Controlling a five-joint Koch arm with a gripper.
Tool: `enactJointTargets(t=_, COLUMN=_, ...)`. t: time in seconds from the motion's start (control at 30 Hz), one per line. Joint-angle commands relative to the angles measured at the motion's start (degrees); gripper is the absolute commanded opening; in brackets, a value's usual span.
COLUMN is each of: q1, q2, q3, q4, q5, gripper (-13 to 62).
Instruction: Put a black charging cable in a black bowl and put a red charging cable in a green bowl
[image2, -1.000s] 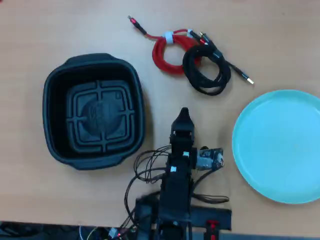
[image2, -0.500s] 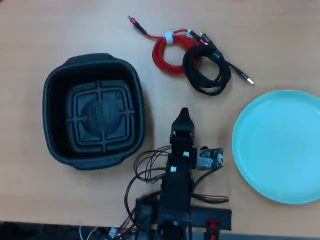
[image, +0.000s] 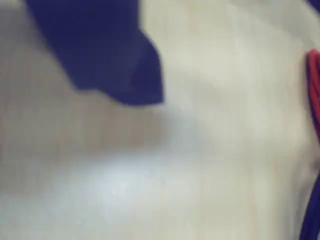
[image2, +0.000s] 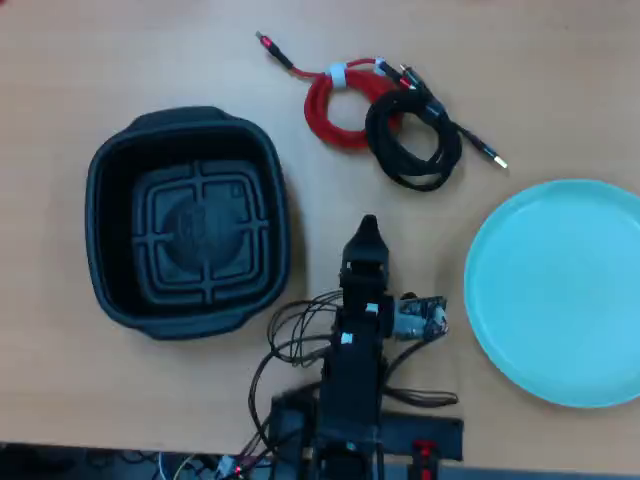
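In the overhead view the red charging cable (image2: 338, 108) lies coiled on the table at the top middle, bound by a white band. The black charging cable (image2: 415, 145) is coiled against its right side, overlapping it. The black bowl (image2: 103, 190) stands empty at the left. The green bowl (image2: 560, 290) stands empty at the right. My gripper (image2: 367, 230) points up the picture between the bowls, a short way below the cables, holding nothing. Only one narrow tip shows. The blurred wrist view shows one dark jaw at top left and the red cable (image: 314, 85) at the right edge.
The arm's base and loose thin wires (image2: 300, 335) sit at the bottom middle of the overhead view. A small circuit board (image2: 420, 315) sticks out to the arm's right. Bare wooden table lies between the gripper and the cables.
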Motion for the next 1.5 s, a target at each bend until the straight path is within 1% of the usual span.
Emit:
enactJointTargets(t=0.0, q1=-0.2, q2=5.4, q3=6.0, q4=2.6, q5=0.7, gripper=41.3)
enactJointTargets(t=0.13, q1=-3.2, q2=5.8, q3=3.4, q4=-0.7, q5=0.9, gripper=42.6)
enactJointTargets(t=0.23, q1=-7.7, q2=5.6, q3=-4.0, q4=-3.3, q5=1.8, gripper=47.8)
enactJointTargets(t=0.3, q1=-12.1, q2=5.4, q3=-11.2, q4=-1.8, q5=1.9, gripper=49.5)
enactJointTargets(t=0.37, q1=-14.8, q2=5.3, q3=-20.0, q4=3.4, q5=1.9, gripper=50.4)
enactJointTargets(t=0.47, q1=-16.7, q2=4.2, q3=-37.1, q4=18.7, q5=1.2, gripper=50.8)
enactJointTargets(t=0.6, q1=-17.9, q2=-3.4, q3=-56.4, q4=32.8, q5=-1.6, gripper=50.9)
enactJointTargets(t=0.77, q1=-17.4, q2=-14.2, q3=-65.4, q4=34.9, q5=-8.2, gripper=50.8)
enactJointTargets(t=0.9, q1=-15.6, q2=-23.6, q3=-74.9, q4=36.0, q5=-8.2, gripper=50.9)
enactJointTargets(t=1.0, q1=-14.3, q2=-28.1, q3=-75.3, q4=36.9, q5=-1.5, gripper=50.8)
enactJointTargets(t=1.13, q1=-13.4, q2=-28.4, q3=-70.0, q4=37.2, q5=9.1, gripper=49.9)
enactJointTargets(t=1.2, q1=-12.7, q2=-28.2, q3=-68.2, q4=37.2, q5=10.9, gripper=49.8)
enactJointTargets(t=1.47, q1=-9.7, q2=-28.1, q3=-68.8, q4=37.4, q5=13.2, gripper=49.8)
